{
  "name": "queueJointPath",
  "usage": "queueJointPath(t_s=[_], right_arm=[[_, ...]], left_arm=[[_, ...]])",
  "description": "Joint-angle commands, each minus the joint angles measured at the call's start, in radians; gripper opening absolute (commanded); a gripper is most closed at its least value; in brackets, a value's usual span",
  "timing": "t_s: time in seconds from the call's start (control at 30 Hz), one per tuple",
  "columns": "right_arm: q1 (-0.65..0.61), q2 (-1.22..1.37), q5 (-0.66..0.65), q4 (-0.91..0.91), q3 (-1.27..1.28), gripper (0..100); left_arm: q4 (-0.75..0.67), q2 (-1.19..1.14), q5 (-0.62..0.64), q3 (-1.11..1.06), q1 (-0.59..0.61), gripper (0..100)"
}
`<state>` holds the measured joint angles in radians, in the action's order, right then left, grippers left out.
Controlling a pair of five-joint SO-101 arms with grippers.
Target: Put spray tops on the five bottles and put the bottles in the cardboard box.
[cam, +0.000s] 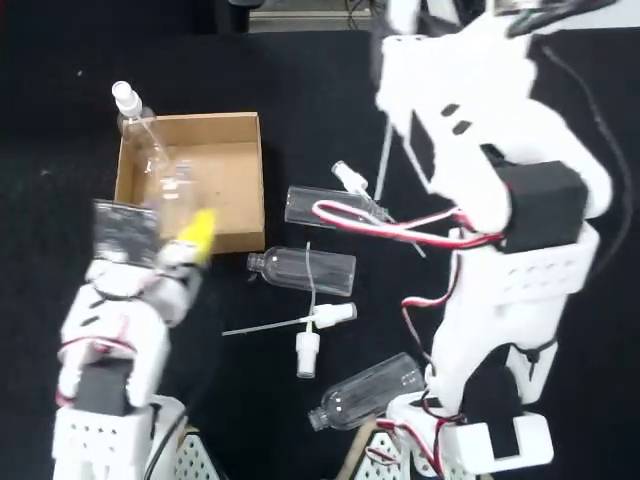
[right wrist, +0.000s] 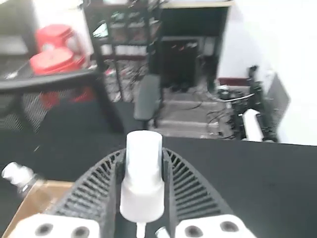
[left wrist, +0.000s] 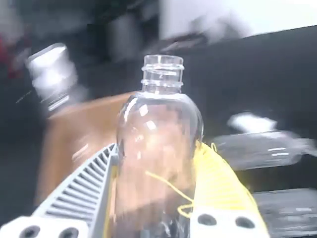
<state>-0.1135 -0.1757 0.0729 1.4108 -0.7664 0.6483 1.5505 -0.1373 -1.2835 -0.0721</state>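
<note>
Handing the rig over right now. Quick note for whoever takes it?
Left gripper: shut on a bare bottle, over the box.
Right gripper: shut on a spray top, off the table.
Capped bottle: at the box's far corner; in it or behind it, can't tell.
On the table right of the box: far bottle, middle bottle, near bottle, all bare, with loose tops among them.
Done: one bottle capped.
Left: cap four, box the bottles.
</note>
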Motion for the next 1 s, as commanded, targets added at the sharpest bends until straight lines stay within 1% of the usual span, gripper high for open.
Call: queueJointPath(t_s=[0.0, 0.07, 0.13, 0.17, 0.2, 0.23, 0.37, 0.47, 0.53, 0.73, 0.83, 0.97], right_arm=[[0.064, -0.008, 0.009, -0.041, -0.028, 1.1], [0.068, -0.002, 0.009, -0.055, -0.027, 1.2], [0.066, 0.001, 0.009, -0.086, -0.018, 1.2], [0.061, 0.001, 0.011, -0.1, -0.007, 1.2], [0.049, -0.002, 0.011, -0.118, 0.005, 1.2], [0.035, -0.005, 0.011, -0.133, 0.016, 1.2], [0.0, -0.004, 0.011, -0.166, 0.045, 1.2], [-0.002, -0.005, 0.011, -0.17, 0.047, 1.2], [0.0, -0.01, 0.011, -0.166, 0.041, 1.1], [-0.005, -0.061, 0.011, -0.138, 0.048, 1.1], [-0.005, -0.096, 0.011, -0.12, 0.048, 1.1], [-0.008, -0.107, 0.011, -0.127, 0.076, 1.1]], left_arm=[[-0.466, 0.008, 0.005, -0.154, -0.303, 3], [-0.698, 0.008, 0.003, -0.265, -0.372, 3], [-0.893, 0.008, 0.005, -0.374, -0.417, 3], [-0.976, 0.008, 0.005, -0.423, -0.437, 3], [-1.013, -0.005, 0.009, -0.427, -0.447, 3], [-1.007, -0.008, 0.009, -0.421, -0.446, 3], [-0.891, 0.0, 0.011, -0.424, -0.426, 3], [-0.779, 0.006, 0.011, -0.424, -0.427, 3], [-0.743, 0.006, 0.011, -0.424, -0.437, 3], [-0.661, 0.006, 0.003, -0.424, -0.455, 3], [-0.654, -0.002, 0.006, -0.424, -0.42, 3], [-0.66, 0.006, 0.003, -0.424, -0.414, 3]])
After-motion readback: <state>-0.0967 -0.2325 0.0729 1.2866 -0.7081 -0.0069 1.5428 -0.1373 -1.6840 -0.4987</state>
